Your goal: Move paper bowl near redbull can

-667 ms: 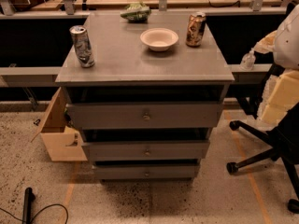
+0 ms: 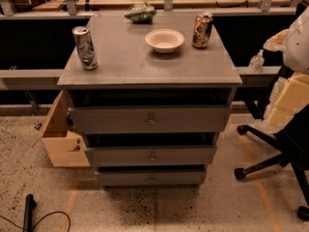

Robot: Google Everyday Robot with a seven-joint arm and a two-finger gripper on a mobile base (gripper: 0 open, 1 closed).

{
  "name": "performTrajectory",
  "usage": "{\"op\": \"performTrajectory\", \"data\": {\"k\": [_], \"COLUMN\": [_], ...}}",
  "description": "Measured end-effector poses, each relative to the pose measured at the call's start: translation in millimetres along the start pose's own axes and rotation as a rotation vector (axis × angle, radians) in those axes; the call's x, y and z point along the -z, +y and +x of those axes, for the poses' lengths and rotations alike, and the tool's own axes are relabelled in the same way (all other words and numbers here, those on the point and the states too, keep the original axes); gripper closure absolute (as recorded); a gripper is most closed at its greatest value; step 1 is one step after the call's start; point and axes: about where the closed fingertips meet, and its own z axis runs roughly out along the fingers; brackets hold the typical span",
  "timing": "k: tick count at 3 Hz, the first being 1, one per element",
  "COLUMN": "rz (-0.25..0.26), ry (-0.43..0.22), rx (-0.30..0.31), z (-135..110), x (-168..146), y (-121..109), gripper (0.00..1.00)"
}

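Observation:
The paper bowl (image 2: 164,40), cream-white and shallow, sits upright at the back middle of the grey cabinet top (image 2: 125,64). The redbull can (image 2: 85,48), tall, slim and silver-grey with dark markings, stands near the top's left edge, well apart from the bowl. My gripper is partly in view. White and cream parts of my arm (image 2: 293,71) and gripper show at the right edge, beside the cabinet and clear of its top.
A shorter gold-brown can (image 2: 202,30) stands just right of the bowl. A green crumpled bag (image 2: 140,12) lies at the back. A drawer front (image 2: 149,120) faces me below the top. An office chair base (image 2: 270,163) is at right, a cardboard box (image 2: 60,139) at left.

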Motion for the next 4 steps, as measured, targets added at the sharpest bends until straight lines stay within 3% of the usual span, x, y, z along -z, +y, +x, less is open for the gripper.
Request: {"op": "performTrajectory", "data": {"k": [1,2,3,4], "rz": [0.062,0.208,0.362,0.506], "ry": [-0.075,-0.252,-0.360,-0.413], "rx": [0.026,0.147,0.276,0.384], "z": [5.1,-9.4,-40.3,-75.7], "x": [-20.7,-41.1,-48.2,-69.3], "y": [-6.8,-48.5,-86.8,-126.7], "gripper": [0.00,0.00,0.00,0.00]}}
